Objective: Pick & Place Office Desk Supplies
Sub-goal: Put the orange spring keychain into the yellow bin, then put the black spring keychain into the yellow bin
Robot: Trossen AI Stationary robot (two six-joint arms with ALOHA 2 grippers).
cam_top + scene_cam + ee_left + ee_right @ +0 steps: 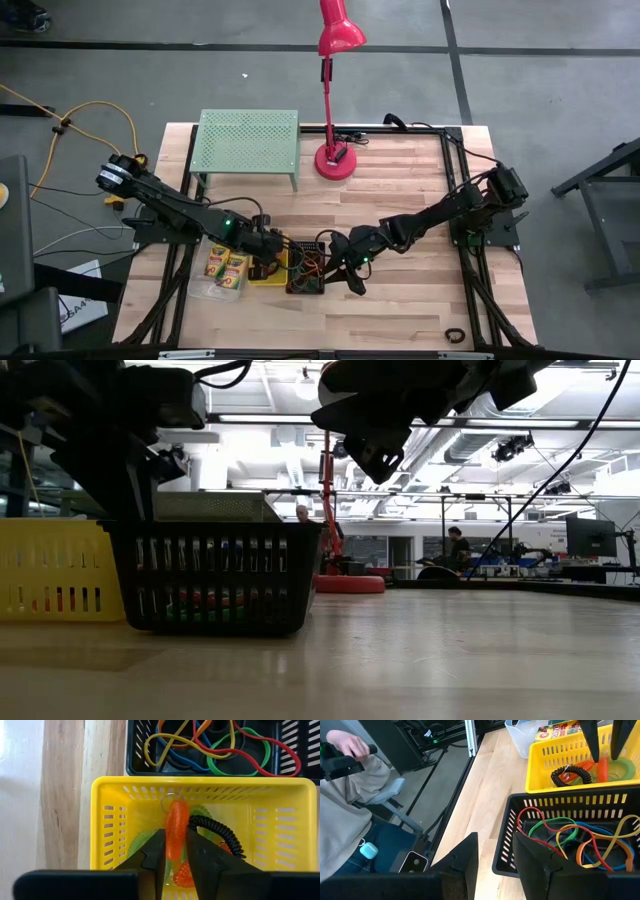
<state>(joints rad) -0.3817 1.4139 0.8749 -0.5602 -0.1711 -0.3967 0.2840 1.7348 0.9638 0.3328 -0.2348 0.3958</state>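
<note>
Left tool (175, 851) fingers apart around ribbed orange coil (176, 827) in slotted yellow bin (116, 795); right tool (496, 854) parted

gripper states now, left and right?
Left gripper: over the yellow bin, fingers straddling an orange coil; grip cannot be told.
Right gripper: open, empty, beside the black bin.

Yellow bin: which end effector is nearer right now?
Left. The left end effector is over the yellow bin, its fingers straddling an orange coil inside. The right end effector hangs over the near edge of the black mesh bin next to it, open.
</note>
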